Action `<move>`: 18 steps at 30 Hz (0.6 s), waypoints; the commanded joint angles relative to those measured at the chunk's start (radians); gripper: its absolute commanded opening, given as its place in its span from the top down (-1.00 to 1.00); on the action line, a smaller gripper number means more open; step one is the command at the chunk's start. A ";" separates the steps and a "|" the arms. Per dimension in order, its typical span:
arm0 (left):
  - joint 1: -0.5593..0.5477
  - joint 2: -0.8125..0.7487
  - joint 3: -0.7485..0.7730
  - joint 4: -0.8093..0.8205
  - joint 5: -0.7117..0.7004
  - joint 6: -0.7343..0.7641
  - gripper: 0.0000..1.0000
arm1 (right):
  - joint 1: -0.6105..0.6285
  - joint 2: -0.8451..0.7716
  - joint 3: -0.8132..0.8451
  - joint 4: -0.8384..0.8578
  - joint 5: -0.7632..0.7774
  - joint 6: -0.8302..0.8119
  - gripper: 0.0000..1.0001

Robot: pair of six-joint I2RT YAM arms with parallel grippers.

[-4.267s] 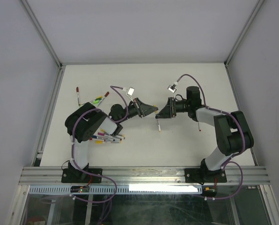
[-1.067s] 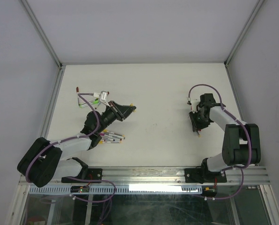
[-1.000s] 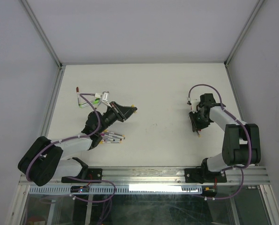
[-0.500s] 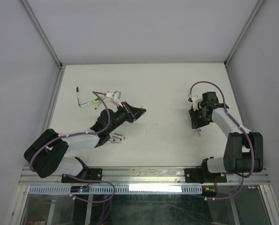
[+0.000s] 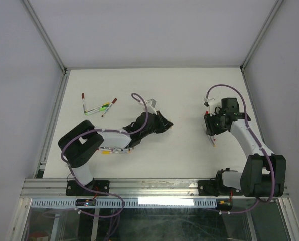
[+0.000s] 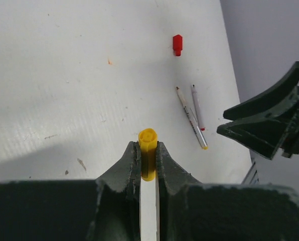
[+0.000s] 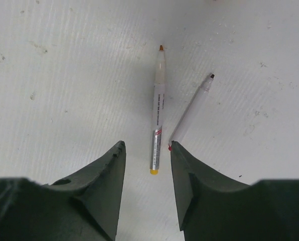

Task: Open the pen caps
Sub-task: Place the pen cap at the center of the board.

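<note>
Yellow pen cap sits lengthwise in left gripper (image 6: 148,151).

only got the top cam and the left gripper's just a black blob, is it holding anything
observer: Yes. The left wrist view shows the left gripper shut on a yellow pen cap, with its end poking past the fingertips.
operator: and the right one
observer: The right gripper is open above an orange-tipped pen and a black-tipped pen, both uncapped.
operator: any loose caps
observer: A red cap lies on the table, apart from those pens.
</note>
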 commanded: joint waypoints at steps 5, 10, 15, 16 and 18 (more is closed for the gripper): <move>-0.056 0.216 0.326 -0.212 -0.066 -0.041 1.00 | -0.034 -0.044 0.031 0.048 -0.037 -0.011 0.12; -0.063 0.343 0.507 -0.296 -0.074 -0.018 1.00 | -0.064 -0.061 0.026 0.066 -0.038 -0.002 0.11; -0.065 0.469 0.683 -0.353 -0.076 0.025 1.00 | -0.095 -0.072 0.024 0.078 -0.036 0.010 0.11; -0.065 0.503 0.715 -0.359 -0.075 0.033 1.00 | -0.102 -0.074 0.022 0.080 -0.037 0.013 0.11; -0.065 0.552 0.783 -0.377 -0.074 0.042 1.00 | -0.110 -0.074 0.022 0.083 -0.036 0.015 0.11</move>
